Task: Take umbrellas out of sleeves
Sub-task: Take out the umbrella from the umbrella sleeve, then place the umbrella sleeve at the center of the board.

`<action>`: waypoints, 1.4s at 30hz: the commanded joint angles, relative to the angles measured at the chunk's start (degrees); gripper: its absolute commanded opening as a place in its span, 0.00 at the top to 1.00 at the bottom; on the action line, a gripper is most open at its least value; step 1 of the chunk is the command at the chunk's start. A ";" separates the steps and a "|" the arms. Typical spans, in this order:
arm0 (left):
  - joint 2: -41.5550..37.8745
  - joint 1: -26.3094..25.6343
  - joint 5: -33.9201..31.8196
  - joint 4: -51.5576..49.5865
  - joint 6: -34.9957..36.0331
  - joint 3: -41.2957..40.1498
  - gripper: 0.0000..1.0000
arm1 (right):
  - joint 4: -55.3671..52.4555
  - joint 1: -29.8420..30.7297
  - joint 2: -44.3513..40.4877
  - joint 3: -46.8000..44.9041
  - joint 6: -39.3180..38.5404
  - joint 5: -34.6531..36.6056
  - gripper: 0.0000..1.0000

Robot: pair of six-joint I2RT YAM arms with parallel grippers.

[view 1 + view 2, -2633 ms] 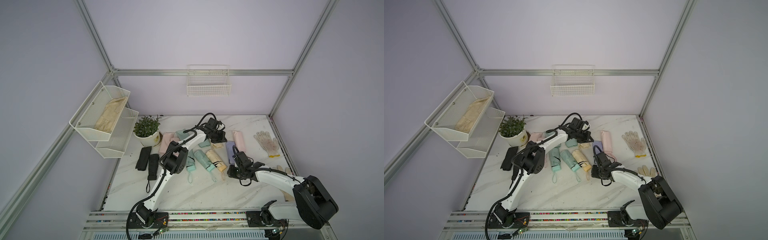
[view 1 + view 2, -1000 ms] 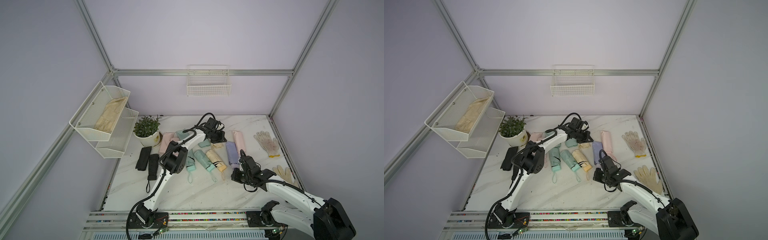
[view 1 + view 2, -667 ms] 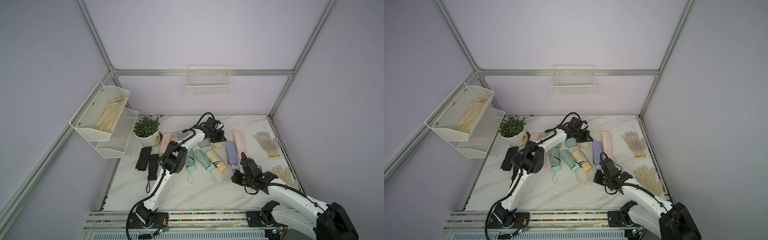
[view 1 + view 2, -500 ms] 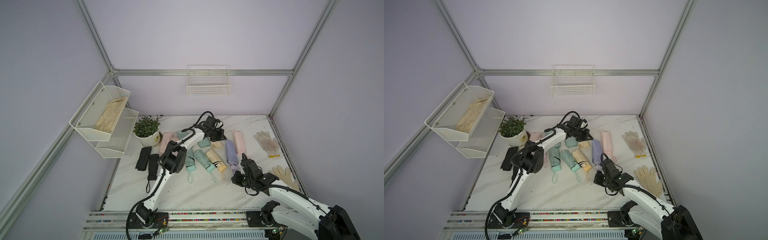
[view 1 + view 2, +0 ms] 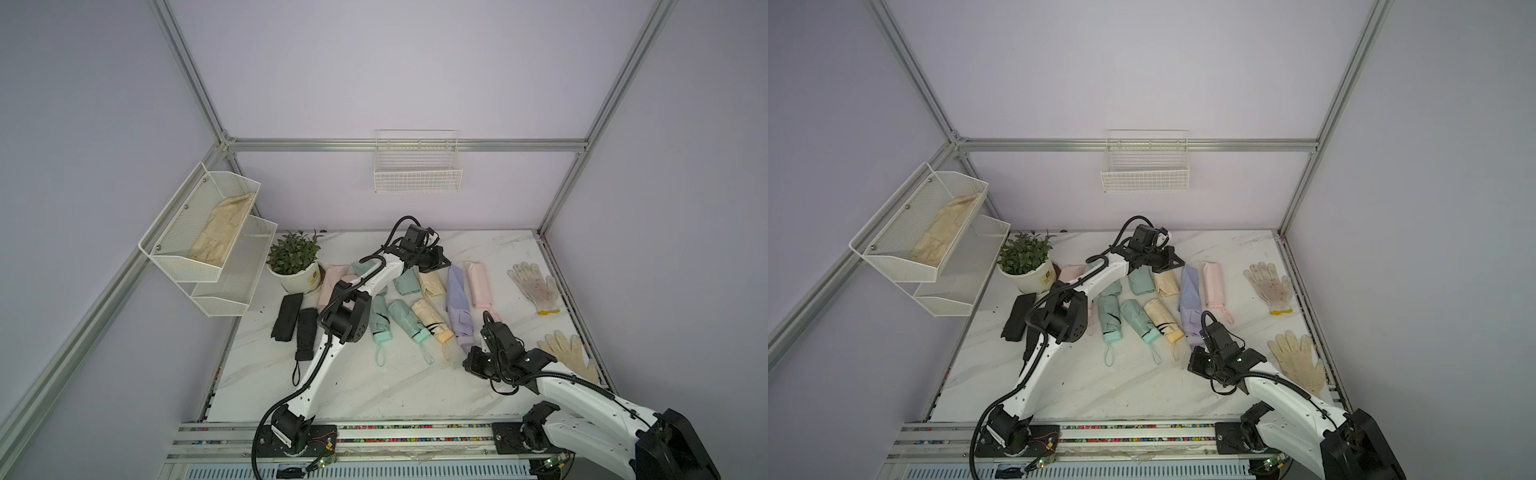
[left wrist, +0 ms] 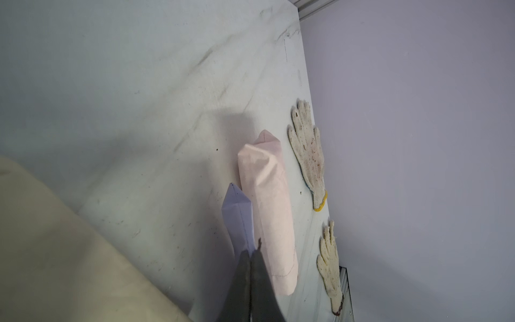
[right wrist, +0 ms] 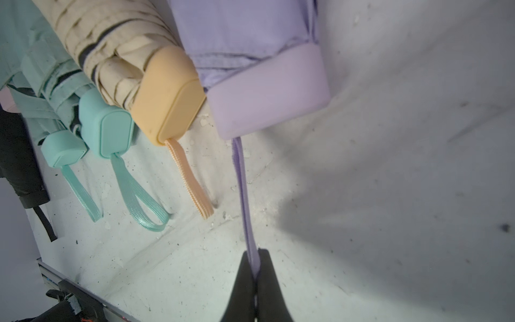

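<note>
My right gripper (image 7: pixel 254 263) is shut on the taut wrist loop of the lavender umbrella, whose handle cap (image 7: pixel 267 94) sticks out of the lavender sleeve (image 5: pixel 456 297). In both top views that gripper (image 5: pixel 473 362) (image 5: pixel 1196 360) hangs just in front of the cap. My left gripper (image 6: pixel 251 252) (image 5: pixel 444 262) is shut at the sleeve's far end (image 6: pixel 237 214), pinching its edge. A pink sleeve (image 5: pixel 478 284) lies full beside it. Two mint umbrellas (image 5: pixel 380 320) (image 5: pixel 409 320) and a yellow umbrella (image 5: pixel 432 320) lie bare to the left.
Flat mint (image 5: pixel 405 282), yellow (image 5: pixel 432 282) and pink (image 5: pixel 332 282) sleeves lie behind the row. A black umbrella (image 5: pixel 307 332) and black sleeve (image 5: pixel 286 309) lie left, by a potted plant (image 5: pixel 296 266). A white glove (image 5: pixel 534 286) and beige glove (image 5: pixel 567 357) lie right.
My right arm has drawn back towards the table's front with the loop, and the lavender umbrella has slid partly out of its sleeve. The left arm has drawn the sleeve's end towards the rear wall and up a little.
</note>
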 commanded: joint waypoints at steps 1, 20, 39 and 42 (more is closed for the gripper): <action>0.67 0.88 1.11 6.02 -2.97 4.86 1.00 | -0.20 0.37 0.00 0.90 1.85 -0.11 1.00; 6.53 2.18 0.35 20.10 -9.84 8.74 1.00 | -0.04 0.39 2.27 1.82 3.78 0.86 1.00; 5.38 4.59 -1.06 17.07 -8.15 8.88 0.35 | 0.55 0.45 4.55 4.48 2.39 1.55 1.00; 3.10 4.62 -1.96 14.10 -6.11 7.87 0.25 | -0.31 0.39 3.29 4.64 2.21 1.63 1.00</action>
